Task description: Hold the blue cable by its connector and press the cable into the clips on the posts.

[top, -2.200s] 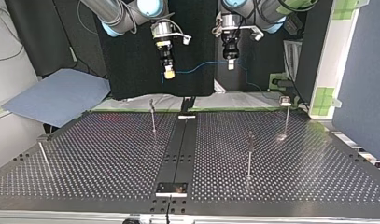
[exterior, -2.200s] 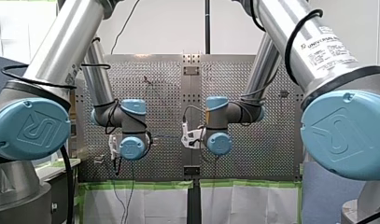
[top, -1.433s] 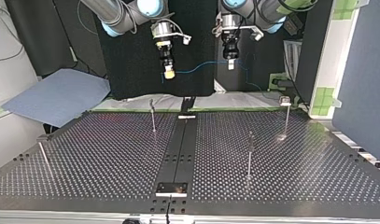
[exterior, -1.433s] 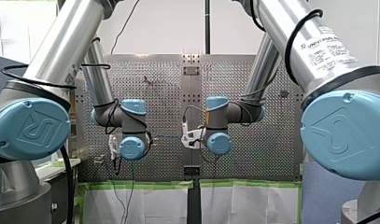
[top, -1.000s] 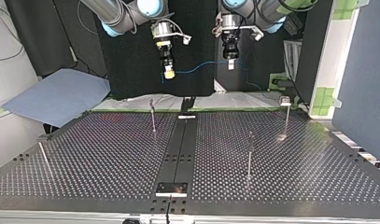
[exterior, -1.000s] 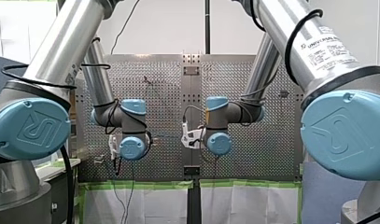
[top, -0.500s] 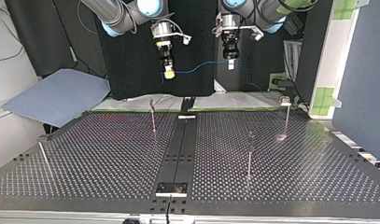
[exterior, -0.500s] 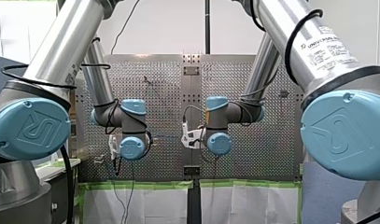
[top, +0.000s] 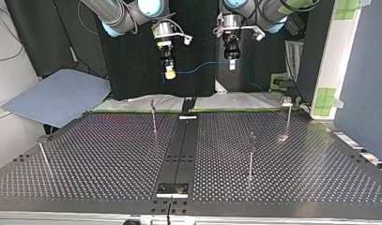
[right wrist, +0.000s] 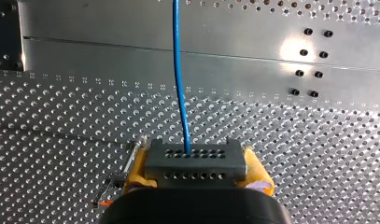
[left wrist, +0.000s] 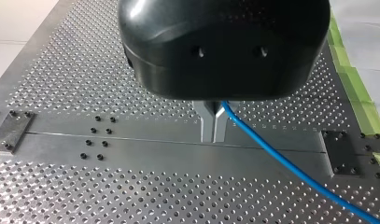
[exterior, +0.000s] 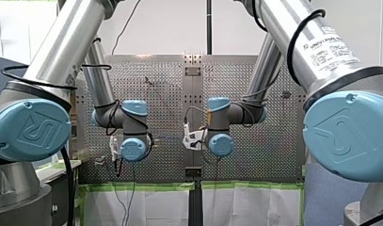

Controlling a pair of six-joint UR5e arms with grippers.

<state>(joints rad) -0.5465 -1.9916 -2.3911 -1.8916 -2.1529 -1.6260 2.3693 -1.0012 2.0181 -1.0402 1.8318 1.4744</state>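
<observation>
Your right gripper (top: pixel 169 72) is clamping the grey connector (right wrist: pixel 195 164), the stiff place to hold; your left gripper (left wrist: pixel 214 127) is pinching the blue cable (left wrist: pixel 281 161), likely light and floppy, sagging between them.

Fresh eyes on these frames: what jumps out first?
The blue cable hangs in mid-air between the two arms, above the perforated table in the top view. My right end effector has its yellow pads clamped on the grey connector. My left end effector pinches the cable further along. The thin posts below stand bare, except the back right one, which the cable runs to.
</observation>
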